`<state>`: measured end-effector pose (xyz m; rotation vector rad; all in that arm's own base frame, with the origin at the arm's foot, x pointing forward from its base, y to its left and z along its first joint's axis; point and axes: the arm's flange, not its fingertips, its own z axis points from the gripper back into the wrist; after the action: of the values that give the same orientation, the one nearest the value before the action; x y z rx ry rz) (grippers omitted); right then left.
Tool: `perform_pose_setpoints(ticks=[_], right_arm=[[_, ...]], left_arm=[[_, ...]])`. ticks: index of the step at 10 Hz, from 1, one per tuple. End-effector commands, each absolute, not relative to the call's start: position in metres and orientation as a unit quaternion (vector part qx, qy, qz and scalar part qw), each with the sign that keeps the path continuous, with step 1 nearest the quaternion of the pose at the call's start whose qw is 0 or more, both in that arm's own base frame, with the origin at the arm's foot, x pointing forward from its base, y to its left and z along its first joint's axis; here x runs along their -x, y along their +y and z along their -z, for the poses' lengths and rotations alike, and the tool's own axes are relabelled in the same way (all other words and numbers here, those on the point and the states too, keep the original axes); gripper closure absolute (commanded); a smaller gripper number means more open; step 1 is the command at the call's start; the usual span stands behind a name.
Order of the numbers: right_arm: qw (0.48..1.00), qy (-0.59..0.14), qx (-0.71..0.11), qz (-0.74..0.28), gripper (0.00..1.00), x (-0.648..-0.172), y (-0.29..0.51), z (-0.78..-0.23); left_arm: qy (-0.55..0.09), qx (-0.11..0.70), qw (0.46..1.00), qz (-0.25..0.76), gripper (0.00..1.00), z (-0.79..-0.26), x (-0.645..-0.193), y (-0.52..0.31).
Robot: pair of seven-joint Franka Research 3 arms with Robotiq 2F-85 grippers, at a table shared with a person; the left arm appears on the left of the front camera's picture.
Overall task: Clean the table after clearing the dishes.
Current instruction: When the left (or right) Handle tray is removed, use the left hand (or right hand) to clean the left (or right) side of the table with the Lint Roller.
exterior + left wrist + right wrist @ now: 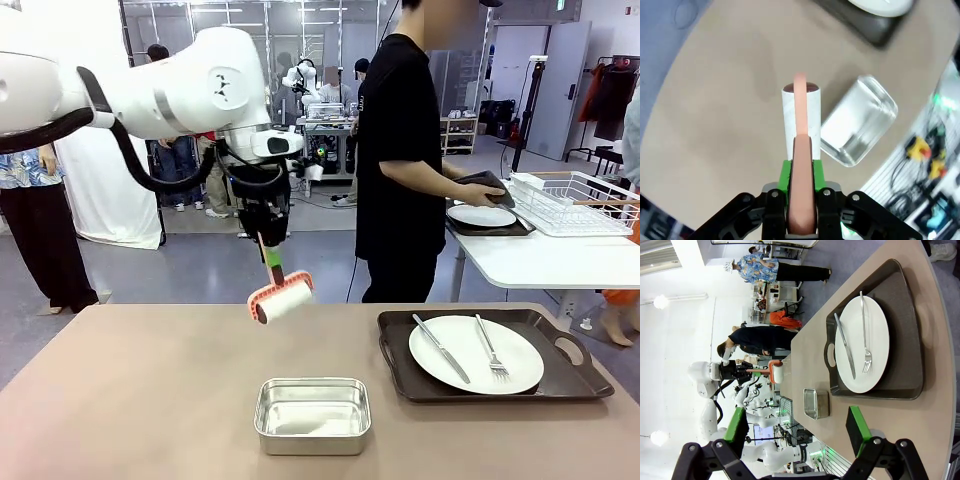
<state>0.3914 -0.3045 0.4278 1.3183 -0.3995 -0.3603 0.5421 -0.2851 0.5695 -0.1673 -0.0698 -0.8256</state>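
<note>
Right gripper (796, 412): nearest, on the robot's side; green-padded fingers spread wide with nothing between them; aimed along the table toward the tray.
Steel pan (313, 415): near the front edge, about mid-table.
Dishes: white plate (462, 345) with knife (441, 349) and fork (490, 350) laid on it, set on a dark tray (590, 378) on the table's right half, just right of the pan; tray's long side runs across the table.
Nearer arm for the tray: the right one, by judgement.
Table (150, 400): beige top, bare over its left half.
Lint roller (283, 299): over the far middle of the table, beyond the pan; appears clear of the top, though contact is hard to rule out; white roll lying crosswise, slightly tilted; pink handle rising from it.
Left gripper (268, 262): clamped tight on the pink handle, one pad on each side; fingers pointing straight down.
Left arm: in from the left, held high, wrist vertical.
Key relation: table top directly below the roll; probably a plain descent to land it, then a stroke at right angles to the roll's axis.
Far side: person turned to a white table (540, 265), hand (490, 190) at a second plate (482, 215) beside a wire rack (575, 200).
</note>
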Motion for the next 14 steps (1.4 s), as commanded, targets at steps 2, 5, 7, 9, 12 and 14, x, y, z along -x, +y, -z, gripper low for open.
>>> perform_pose_setpoints(ticks=[2, 5, 7, 9, 12, 14], right_arm=[[0.757, -0.185, -0.605, 0.164, 0.00, -0.391, -0.304, -0.431], [0.757, -0.185, -0.605, 0.164, 0.00, -0.391, -0.304, -0.431], [0.757, -0.185, -0.605, 0.164, 0.00, -0.391, -0.304, -0.431], [0.757, -0.185, -0.605, 0.164, 0.00, -0.391, -0.304, -0.431], [0.757, -0.185, -0.605, 0.164, 0.00, -0.391, -0.304, -0.431], [0.757, -0.185, -0.605, 0.164, 0.00, -0.391, -0.304, -0.431]], left_arm=[[-0.067, 0.088, 0.979, 0.169, 0.79, -0.548, -0.545, -0.247], [-0.056, 0.090, 0.992, 0.069, 0.79, -0.506, -0.553, -0.212], [-0.046, 0.128, 0.990, 0.044, 0.79, -0.479, -0.555, -0.197], [-0.038, 0.129, 0.990, 0.040, 0.79, -0.454, -0.559, -0.189], [-0.022, 0.111, 0.993, 0.035, 0.79, -0.451, -0.564, -0.192], [-0.022, 0.111, 0.993, 0.035, 0.79, -0.451, -0.564, -0.192]])
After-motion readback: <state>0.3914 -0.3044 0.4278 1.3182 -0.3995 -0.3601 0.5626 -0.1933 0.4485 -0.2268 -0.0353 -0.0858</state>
